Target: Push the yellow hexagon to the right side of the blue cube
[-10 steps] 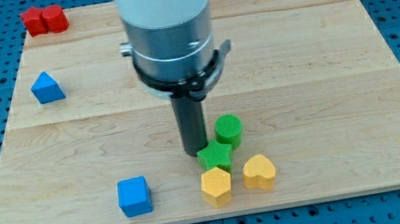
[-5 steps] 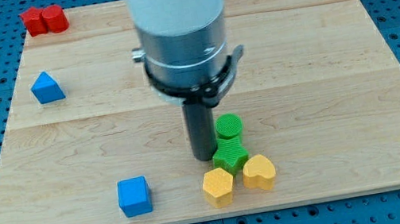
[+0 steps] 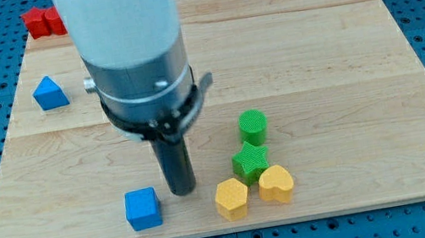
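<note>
The yellow hexagon [image 3: 231, 198] lies near the view's bottom, right of centre. The blue cube [image 3: 142, 208] lies to its left, with a gap between them. My tip [image 3: 181, 191] stands on the board in that gap, just right of the blue cube and left of the yellow hexagon, touching neither as far as I can tell. A yellow heart [image 3: 276, 184] sits just off the hexagon's right side. A green star [image 3: 250, 160] sits just above the two yellow blocks.
A green cylinder [image 3: 253, 126] stands above the green star. A blue triangular block [image 3: 48, 93] lies at the view's left. Two red blocks [image 3: 41, 22] sit at the top left corner, partly behind the arm. The board's bottom edge [image 3: 238, 224] runs close below the blocks.
My tip has moved left and down, from beside the green star to the gap between cube and hexagon. The green star and cylinder have shifted slightly right.
</note>
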Controlling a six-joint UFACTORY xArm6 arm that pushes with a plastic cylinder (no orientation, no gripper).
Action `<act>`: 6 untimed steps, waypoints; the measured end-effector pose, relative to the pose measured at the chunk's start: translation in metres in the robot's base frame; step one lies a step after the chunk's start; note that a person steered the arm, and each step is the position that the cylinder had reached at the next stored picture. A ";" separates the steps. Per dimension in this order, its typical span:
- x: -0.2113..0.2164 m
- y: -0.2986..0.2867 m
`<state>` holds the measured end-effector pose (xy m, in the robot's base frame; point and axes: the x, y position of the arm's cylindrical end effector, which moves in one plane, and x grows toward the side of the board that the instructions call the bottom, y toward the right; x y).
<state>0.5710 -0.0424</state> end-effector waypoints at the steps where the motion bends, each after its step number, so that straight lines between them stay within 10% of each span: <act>1: 0.007 0.022; 6: 0.048 0.095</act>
<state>0.6188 0.0525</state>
